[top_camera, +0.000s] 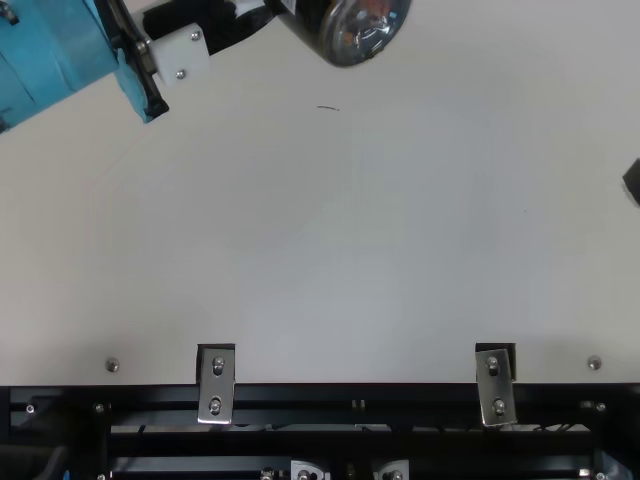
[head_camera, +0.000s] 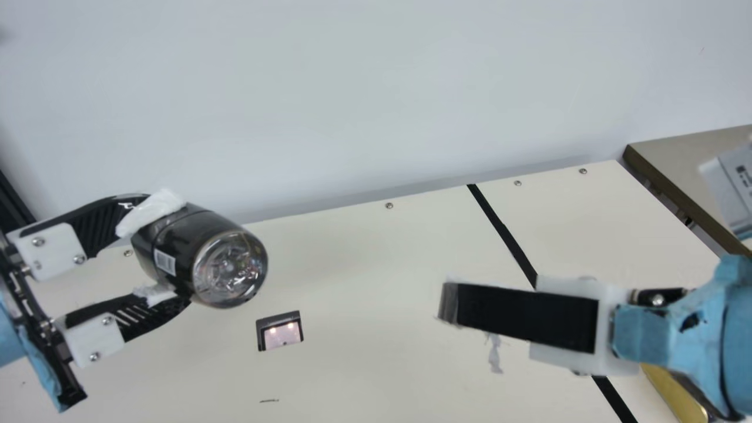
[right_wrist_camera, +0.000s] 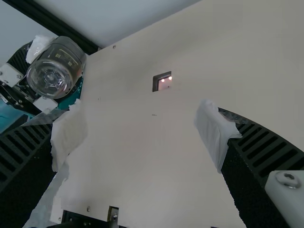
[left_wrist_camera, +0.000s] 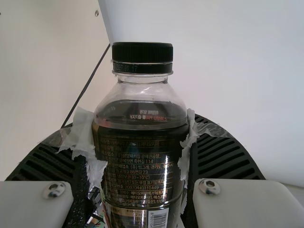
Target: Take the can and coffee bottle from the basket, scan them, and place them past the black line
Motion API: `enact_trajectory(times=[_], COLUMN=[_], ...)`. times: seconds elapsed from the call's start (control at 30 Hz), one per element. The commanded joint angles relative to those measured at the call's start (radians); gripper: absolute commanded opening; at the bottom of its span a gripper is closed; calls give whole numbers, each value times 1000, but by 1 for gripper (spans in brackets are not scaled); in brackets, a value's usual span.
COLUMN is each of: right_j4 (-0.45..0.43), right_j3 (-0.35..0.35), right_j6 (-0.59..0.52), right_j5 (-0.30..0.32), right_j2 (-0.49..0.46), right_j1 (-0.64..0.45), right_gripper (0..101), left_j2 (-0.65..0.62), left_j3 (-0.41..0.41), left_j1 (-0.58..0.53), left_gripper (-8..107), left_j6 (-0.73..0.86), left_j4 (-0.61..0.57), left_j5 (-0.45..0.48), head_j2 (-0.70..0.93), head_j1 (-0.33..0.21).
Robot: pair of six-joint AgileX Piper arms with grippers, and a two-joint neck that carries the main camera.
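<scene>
My left gripper (head_camera: 158,252) is shut on the dark coffee bottle (head_camera: 200,258), held tilted above the table at the main view's left, its clear base facing the camera. In the left wrist view the bottle (left_wrist_camera: 140,156) has its black cap (left_wrist_camera: 142,54) on, with my left gripper (left_wrist_camera: 140,142) pressing its sides through white padding. The barcode shows low on its label. At the main view's right, my right gripper (head_camera: 449,302) is over the table near the black line (head_camera: 505,235). The right wrist view has my right gripper (right_wrist_camera: 142,137) open, nothing between its fingers.
A scanner window (head_camera: 281,331) with lit spots is set in the cream table (head_camera: 376,258), below and right of the bottle. A pale wall (head_camera: 376,106) rises behind the table. A brown-edged surface (head_camera: 693,153) stands at the far right.
</scene>
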Motion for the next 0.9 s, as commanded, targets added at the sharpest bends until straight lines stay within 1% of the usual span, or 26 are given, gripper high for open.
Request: enact_trajectory(times=[0.0, 0.27, 0.4, 0.5, 0.53, 0.57, 0.63, 0.87], right_j4=[26, 169, 266, 330, 329, 309, 330, 342], right_j3=[-3, -39, -53, -62, -68, -62, -68, -66], right_j6=[36, 222, 304, 348, 354, 338, 355, 342], right_j5=[1, 1, 1, 1, 1, -1, -8, -3], right_j2=[20, 150, 213, 254, 263, 249, 266, 284], right_j1=[22, 148, 204, 222, 221, 223, 224, 217], right_gripper=[101, 101, 101, 101, 101, 101, 101, 101], left_j2=[0, 0, 0, 0, 0, 0, 0, 0], left_j3=[0, 0, 0, 0, 0, 0, 0, 0], left_j1=[0, 0, 0, 0, 0, 0, 0, 0], left_gripper=[10, 10, 10, 10, 10, 10, 10, 10], left_j6=[0, 0, 0, 0, 0, 0, 0, 0], left_j4=[0, 0, 0, 0, 0, 0, 0, 0], left_j5=[0, 0, 0, 0, 0, 0, 0, 0], head_j2=[-11, -11, -11, -11, -11, -11, -11, -11], head_j1=[-32, -32, -32, -32, -32, -32, -32, -32])
